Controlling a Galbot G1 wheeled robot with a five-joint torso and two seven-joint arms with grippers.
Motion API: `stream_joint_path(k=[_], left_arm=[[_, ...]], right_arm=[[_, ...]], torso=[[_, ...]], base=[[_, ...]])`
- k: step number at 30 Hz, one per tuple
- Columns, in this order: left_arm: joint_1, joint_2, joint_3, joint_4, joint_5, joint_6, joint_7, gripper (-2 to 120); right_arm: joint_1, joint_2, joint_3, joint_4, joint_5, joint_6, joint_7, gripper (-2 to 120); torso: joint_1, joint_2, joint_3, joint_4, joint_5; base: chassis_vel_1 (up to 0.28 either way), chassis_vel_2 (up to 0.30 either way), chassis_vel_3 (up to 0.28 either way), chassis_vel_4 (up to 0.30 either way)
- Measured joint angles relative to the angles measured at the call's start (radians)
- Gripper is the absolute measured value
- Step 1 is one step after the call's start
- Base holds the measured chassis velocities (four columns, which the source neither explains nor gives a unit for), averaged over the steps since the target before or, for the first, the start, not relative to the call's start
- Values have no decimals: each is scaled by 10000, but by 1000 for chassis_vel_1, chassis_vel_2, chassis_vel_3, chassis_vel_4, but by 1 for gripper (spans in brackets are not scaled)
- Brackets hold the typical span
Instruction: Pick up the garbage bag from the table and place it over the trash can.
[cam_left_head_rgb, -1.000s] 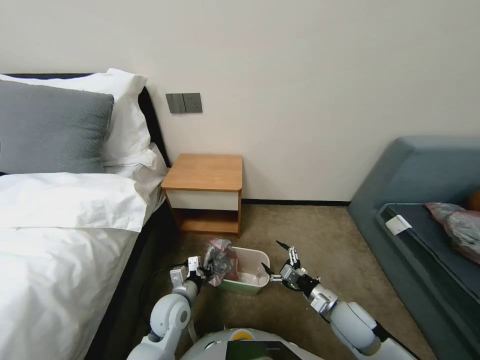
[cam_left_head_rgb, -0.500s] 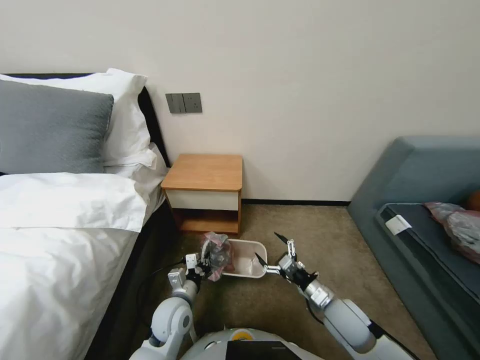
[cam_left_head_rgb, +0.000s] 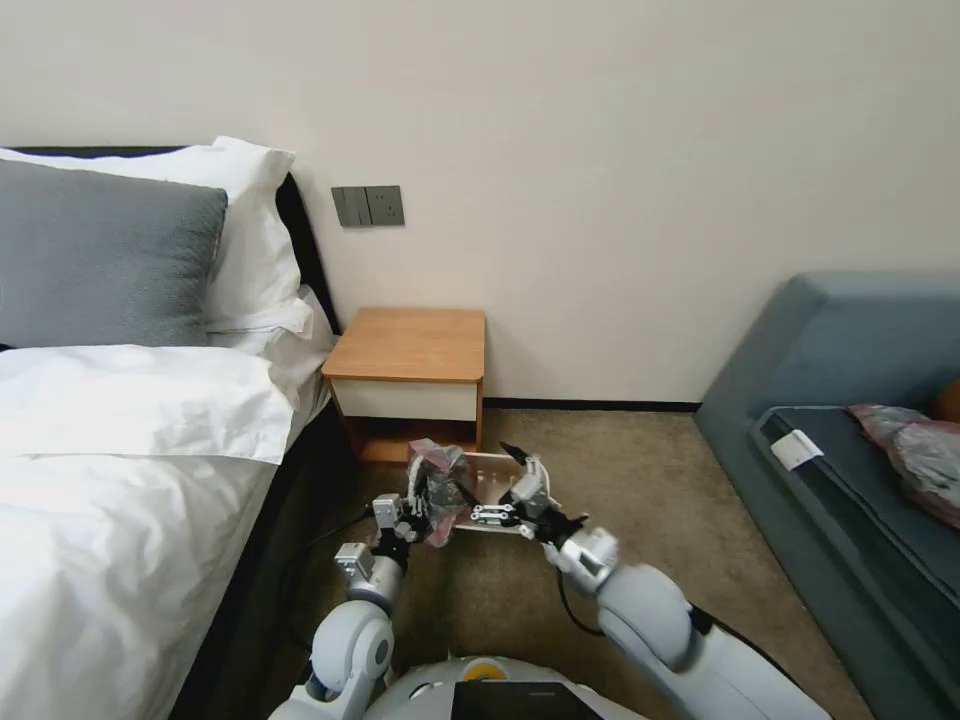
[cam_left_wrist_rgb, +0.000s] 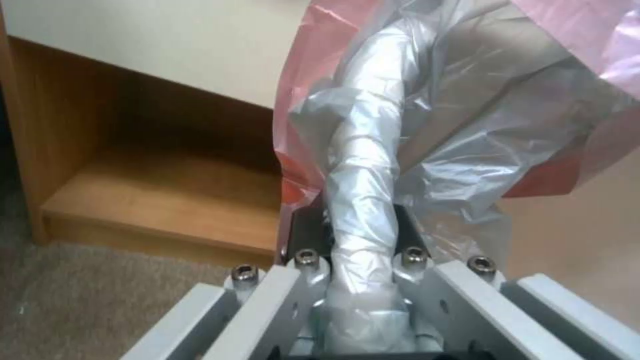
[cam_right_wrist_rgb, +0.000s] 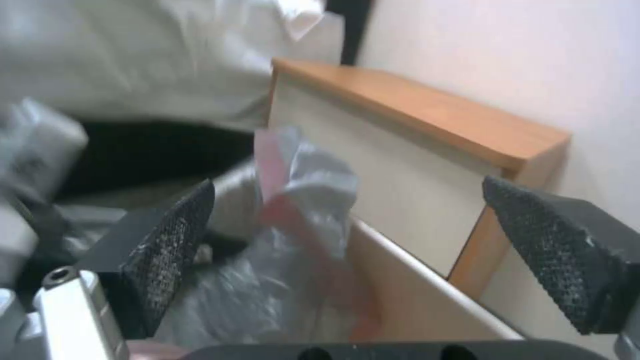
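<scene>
Now | garbage bag (cam_left_head_rgb: 437, 488): crumpled silvery-grey, pink-red rim | pinched in left fingers (cam_left_head_rgb: 405, 520)

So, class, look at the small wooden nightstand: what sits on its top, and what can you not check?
The table has a bare orange-brown top. Its low shelf is partly covered by the garbage bag and the trash can.

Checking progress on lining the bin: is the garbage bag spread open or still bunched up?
Bunched. The garbage bag is a twisted wad clamped in the left gripper, over the trash can's left rim.
</scene>
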Motion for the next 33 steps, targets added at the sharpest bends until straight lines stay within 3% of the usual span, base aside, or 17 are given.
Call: stream_joint_path(k=[5, 12, 18, 33], left_arm=[[107, -229, -10, -128, 76, 7, -41, 4], [168, -450, -8, -102, 153, 14, -119, 4], [169, -514, 68, -123, 118, 39, -171, 4], [140, -703, 109, -123, -299, 287, -557, 4]], right_arm=[[1136, 77, -682, -834, -1866, -271, -187, 100], [1446, 346, -904, -1319, -3369, -220, -244, 97], [1402, 565, -809, -1757, -4898, 493, -205, 78], [601, 862, -477, -1677, -6335, 1045, 129, 25]], torso=[[0, 0, 0, 0, 0], [0, 0, 0, -1, -2], [0, 0, 0, -1, -1], [0, 0, 0, -2, -1]], base=[[0, 0, 0, 0], [0, 0, 0, 0], [0, 0, 0, 0], [0, 0, 0, 0]])
